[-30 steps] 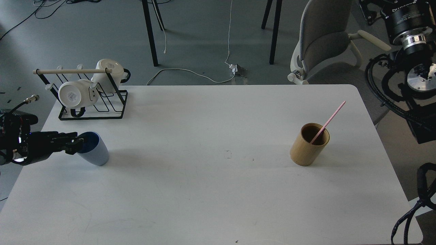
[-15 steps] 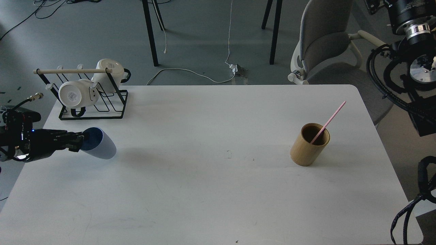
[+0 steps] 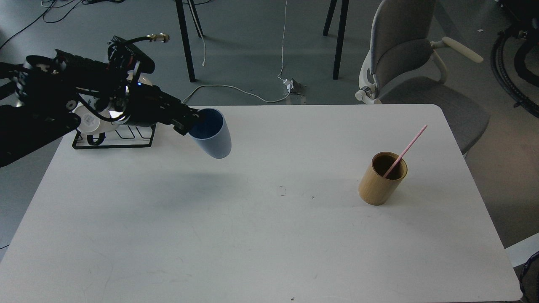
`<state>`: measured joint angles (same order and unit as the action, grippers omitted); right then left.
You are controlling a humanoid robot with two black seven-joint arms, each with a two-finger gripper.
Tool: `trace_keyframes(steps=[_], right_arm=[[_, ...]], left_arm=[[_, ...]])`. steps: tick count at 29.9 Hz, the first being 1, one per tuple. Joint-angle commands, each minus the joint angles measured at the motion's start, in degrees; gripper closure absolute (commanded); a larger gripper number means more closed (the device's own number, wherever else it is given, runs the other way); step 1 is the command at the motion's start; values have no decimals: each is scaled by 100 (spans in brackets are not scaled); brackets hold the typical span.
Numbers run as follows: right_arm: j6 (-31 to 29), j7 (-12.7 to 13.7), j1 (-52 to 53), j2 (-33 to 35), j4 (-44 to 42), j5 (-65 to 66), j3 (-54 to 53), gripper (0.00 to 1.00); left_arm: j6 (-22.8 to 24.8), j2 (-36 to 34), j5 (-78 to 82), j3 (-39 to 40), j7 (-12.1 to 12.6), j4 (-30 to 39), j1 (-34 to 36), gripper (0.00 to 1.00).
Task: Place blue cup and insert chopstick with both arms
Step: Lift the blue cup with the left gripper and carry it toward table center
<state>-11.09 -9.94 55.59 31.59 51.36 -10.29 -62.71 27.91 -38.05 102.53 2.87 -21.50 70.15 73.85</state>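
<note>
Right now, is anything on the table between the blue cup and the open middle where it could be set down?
Nothing visible. The blue cup hangs tilted in the left claw above bare table.

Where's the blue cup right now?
In the head view, the blue cup hangs above the table's left-centre, gripped by the left end effector, right of the mug rack.

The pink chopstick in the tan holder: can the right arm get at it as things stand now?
Probably yes. The chopstick leans out of the tan holder toward the right, its upper end free above the rim, and nothing stands near it on the table. The right gripper itself is out of view.
</note>
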Motion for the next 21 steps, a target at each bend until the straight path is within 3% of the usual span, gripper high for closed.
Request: trace_keyframes(steps=[1,9,21], right_arm=[[2,-8,-101,163,14,0,-22,0],[-34,-8,-365,602,23,-26,-119,0],[-42,-26,-462,761,6,-26,-137,0]], left_arm=[[9,919,214,-24,278,-98,85,98],[9,2678,531,-383,296,-1038,-20,98],[9,2750,750,-894,313,-1328,-503,96]])
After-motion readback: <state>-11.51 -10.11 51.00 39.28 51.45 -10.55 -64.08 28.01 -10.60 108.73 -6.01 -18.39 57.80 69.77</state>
